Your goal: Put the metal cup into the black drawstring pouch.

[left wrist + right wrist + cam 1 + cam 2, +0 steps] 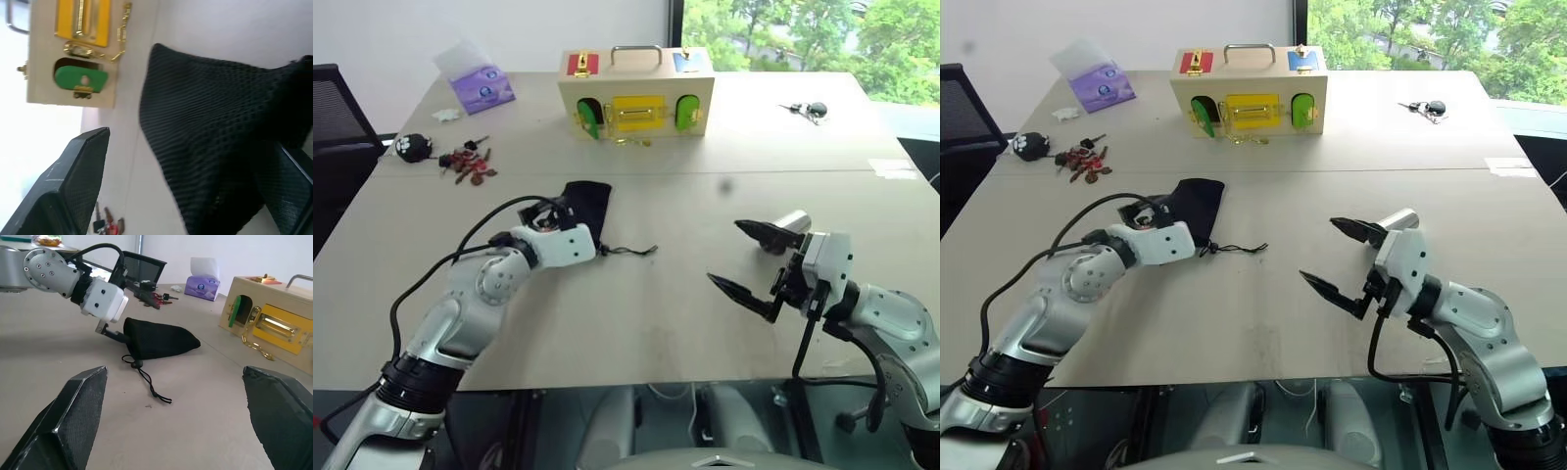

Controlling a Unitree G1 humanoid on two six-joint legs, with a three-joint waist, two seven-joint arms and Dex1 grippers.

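- Step: L gripper (113, 336) at mouth end of black drawstring pouch (585, 206), fingers astride the fabric, not clamped yet
- R gripper (744, 257) spread wide, holding nothing, hovering over table (636, 313)
- Metal cup (790, 226) on its side just behind R gripper, well apart from pouch
- Next, prob: L pinches pouch rim & lifts mouth open, R goes for cup
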